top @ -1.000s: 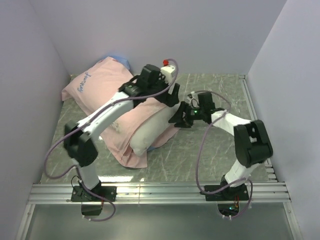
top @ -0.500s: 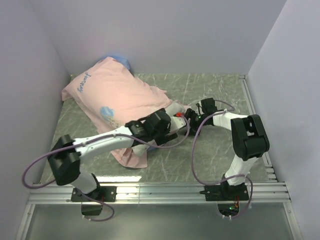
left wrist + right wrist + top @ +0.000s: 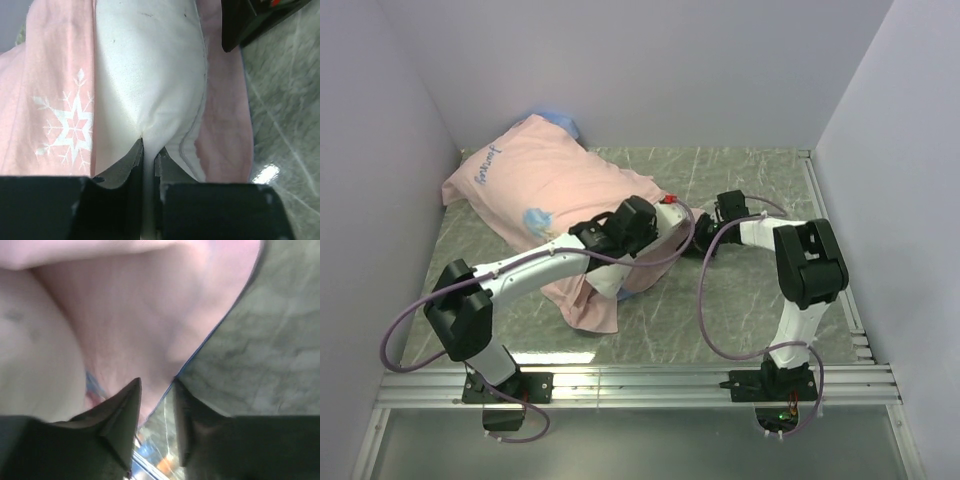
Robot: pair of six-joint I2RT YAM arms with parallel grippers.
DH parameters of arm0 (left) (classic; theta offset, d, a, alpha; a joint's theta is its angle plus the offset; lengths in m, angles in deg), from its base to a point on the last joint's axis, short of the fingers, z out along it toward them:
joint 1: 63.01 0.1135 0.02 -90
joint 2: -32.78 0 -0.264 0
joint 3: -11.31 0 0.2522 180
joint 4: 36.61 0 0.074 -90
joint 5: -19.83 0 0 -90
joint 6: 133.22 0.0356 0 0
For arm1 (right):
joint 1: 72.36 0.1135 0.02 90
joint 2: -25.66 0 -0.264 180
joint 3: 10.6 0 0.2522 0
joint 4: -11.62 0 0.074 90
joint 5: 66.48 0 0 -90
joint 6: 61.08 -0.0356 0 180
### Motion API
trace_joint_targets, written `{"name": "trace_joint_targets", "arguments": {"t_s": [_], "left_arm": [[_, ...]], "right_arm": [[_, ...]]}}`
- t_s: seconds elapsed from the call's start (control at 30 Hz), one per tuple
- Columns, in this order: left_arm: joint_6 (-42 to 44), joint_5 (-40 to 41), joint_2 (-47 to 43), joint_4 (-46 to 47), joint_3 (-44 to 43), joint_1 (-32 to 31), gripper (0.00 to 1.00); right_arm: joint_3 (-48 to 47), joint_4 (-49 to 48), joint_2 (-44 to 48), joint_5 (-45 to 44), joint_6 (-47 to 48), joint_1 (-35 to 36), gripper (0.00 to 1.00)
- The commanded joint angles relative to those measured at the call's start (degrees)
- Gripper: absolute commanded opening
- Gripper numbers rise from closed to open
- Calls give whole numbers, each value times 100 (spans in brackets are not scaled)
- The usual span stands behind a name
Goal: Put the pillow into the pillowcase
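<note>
Plump white rectangular pillow [image 3: 150,65] lies partly inside the thin pale pink pillowcase [image 3: 550,185] on the grey marbled table [image 3: 750,300]. The left gripper [image 3: 149,150] pinches the pillow's end; the right gripper [image 3: 156,390] stands parted astride the pillowcase's hem.

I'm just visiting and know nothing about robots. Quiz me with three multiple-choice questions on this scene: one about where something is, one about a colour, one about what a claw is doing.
1. Where on the table does the pillowcase lie?
A) left half, reaching the back corner
B) near right corner
C) hanging off the front rail

2. Which colour is its upper side?
A) green
B) pale pink
C) black

3. The left gripper is:
A) wide open in the air
B) holding a cup
C) pinched on the pillow

Answers: 1 A, the overhead view shows it stretching from the back left corner. 2 B, pink cloth faces up. 3 C, its wrist camera shows the fingers nipping white fabric.
</note>
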Motion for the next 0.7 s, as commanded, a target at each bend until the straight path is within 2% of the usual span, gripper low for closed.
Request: {"name": "trace_joint_targets", "arguments": {"t_s": [0.0,0.03,0.1,0.2,0.43,0.5,0.57,0.6,0.67], "left_arm": [[-405,-603,-260,-189,-404,189,11],[-440,-673,-269,-215,-421,259,11],[-528,-823,-251,-242,-456,321,10],[-791,-1261,-173,-373,-631,584,9],[-1433,-2510,117,-550,-1054,1199,6],[-1583,-2956,249,-567,-1115,1270,6],[-1827,-3300,380,-576,-1229,1411,9],[-1864,-3571,434,-637,-1291,1489,10],[-1969,-4074,548,-716,-1458,1692,11]], "right_arm": [[-95,185,-677,-1208,189,-3,32],[-174,264,-738,-1218,276,23,15],[-244,229,-765,-1033,469,23,0],[-202,414,-337,-1120,909,-82,0],[265,660,1421,-1482,1998,-961,0],[107,914,1528,-1227,2201,-1102,0],[-25,1012,1625,-755,2640,-954,0],[-121,1125,1599,-839,2789,-831,27],[-550,1519,1354,-1407,3281,-567,64]]}}
